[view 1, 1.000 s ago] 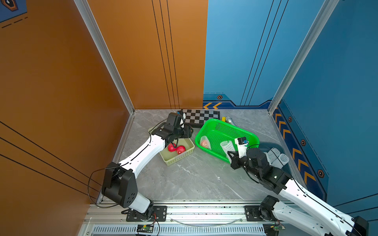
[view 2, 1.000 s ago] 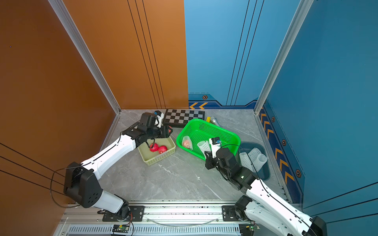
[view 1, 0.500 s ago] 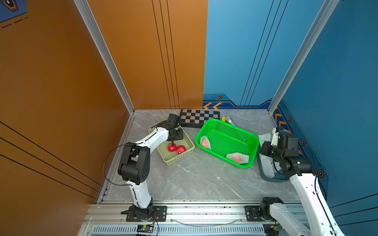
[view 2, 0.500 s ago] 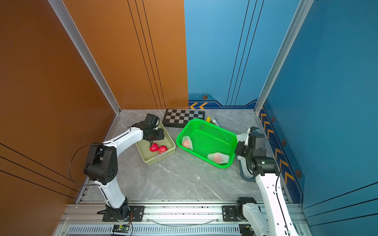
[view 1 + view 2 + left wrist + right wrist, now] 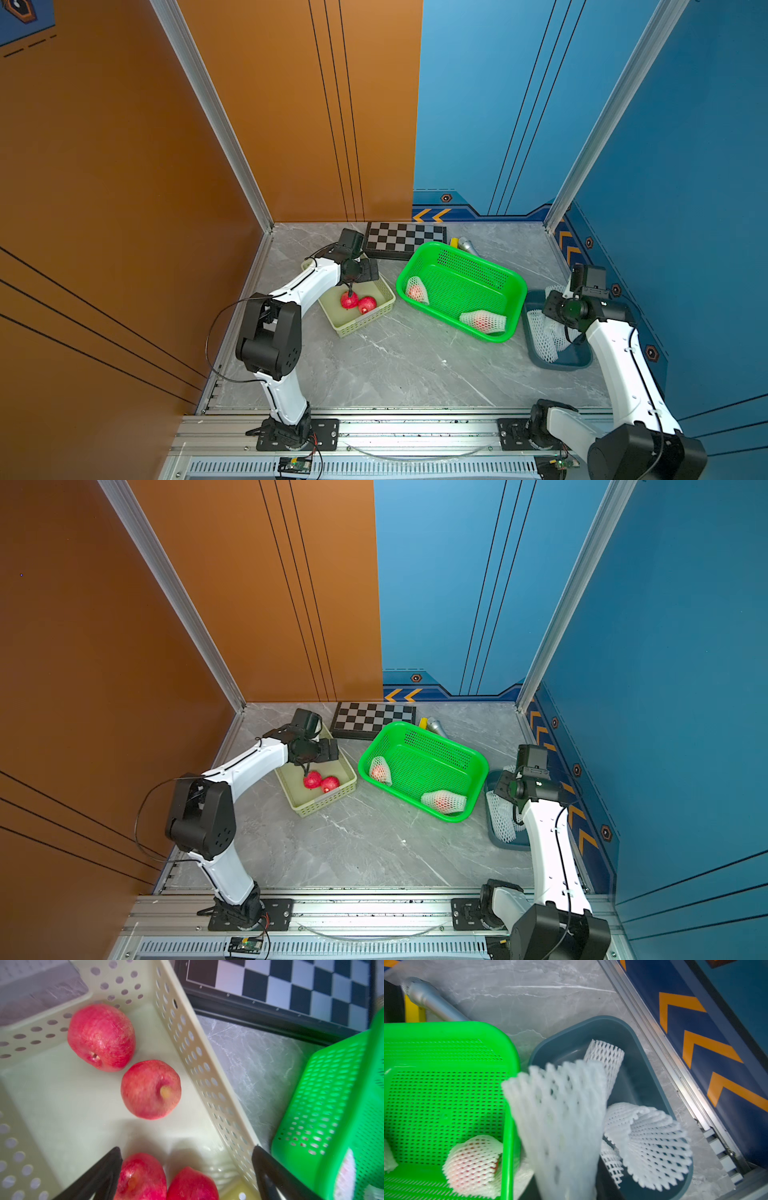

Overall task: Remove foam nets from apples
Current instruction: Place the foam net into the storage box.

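Done: four bare apples (image 5: 150, 1089) in cream basket (image 5: 187, 1028), my left gripper (image 5: 187, 1149) spread wide, empty above them | Nets: loose foam nets (image 5: 652, 1142) in blue bin (image 5: 639, 1076); one blurred foam net (image 5: 560, 1115) below my right gripper (image 5: 555, 309), can't tell whether I grip it | Left: two netted apples (image 5: 483, 321) in green basket (image 5: 461, 286)

Seemingly no legible text — only orange chevrons (image 5: 712, 1046) on the wall base (image 5: 679, 1022).

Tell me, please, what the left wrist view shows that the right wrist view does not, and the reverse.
Only left wrist: four bare apples in the cream basket, beside a chessboard. Only right wrist: loose foam nets in the dark blue bin, a silver cylinder. Both: the green basket and the grey tabletop.
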{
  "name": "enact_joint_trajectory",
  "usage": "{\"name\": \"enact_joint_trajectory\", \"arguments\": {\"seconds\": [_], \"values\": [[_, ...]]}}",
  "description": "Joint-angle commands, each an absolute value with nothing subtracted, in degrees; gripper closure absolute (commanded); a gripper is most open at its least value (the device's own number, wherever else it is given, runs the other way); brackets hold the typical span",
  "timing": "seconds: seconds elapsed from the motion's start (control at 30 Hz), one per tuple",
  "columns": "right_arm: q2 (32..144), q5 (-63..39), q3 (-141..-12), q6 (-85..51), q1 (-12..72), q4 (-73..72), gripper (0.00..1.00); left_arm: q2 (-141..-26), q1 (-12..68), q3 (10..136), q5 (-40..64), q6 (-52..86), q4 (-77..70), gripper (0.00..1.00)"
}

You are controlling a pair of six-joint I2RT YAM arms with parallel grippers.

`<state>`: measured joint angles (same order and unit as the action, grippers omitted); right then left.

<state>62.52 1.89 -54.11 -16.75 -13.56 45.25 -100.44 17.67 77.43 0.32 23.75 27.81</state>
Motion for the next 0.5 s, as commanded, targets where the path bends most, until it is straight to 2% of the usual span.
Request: {"name": "enact_joint_trajectory", "arguments": {"seconds": [0.0, 0.03, 0.1, 0.13, 0.3, 0.47], "values": [[63.8, 3.2, -52.7, -16.6, -15.1, 43.2, 0.39, -95.5, 20.1, 76.3, 7.7, 21.0, 25.8, 0.02], [64.0, 2.8, -52.5, -16.6, -15.5, 42.9, 0.31, -94.9, 21.6, 76.4, 9.8, 20.1, 25.2, 0.02], [64.2, 1.9, -52.5, -16.8, -16.0, 42.6, 0.22, -95.0, 24.5, 77.5, 14.7, 19.0, 24.7, 0.02], [64.1, 2.1, -52.5, -16.9, -16.2, 42.7, 0.09, -95.3, 26.2, 78.1, 16.7, 19.0, 24.4, 0.02], [61.5, -0.6, -52.6, -17.7, -16.6, 42.7, 0.00, -97.0, 35.9, 79.5, 25.2, 18.2, 17.3, 0.02], [59.1, -5.3, -53.6, -18.7, -16.5, 44.0, 0.00, -100.3, 44.6, 81.3, 33.4, 18.0, 5.0, 0.02]]}}
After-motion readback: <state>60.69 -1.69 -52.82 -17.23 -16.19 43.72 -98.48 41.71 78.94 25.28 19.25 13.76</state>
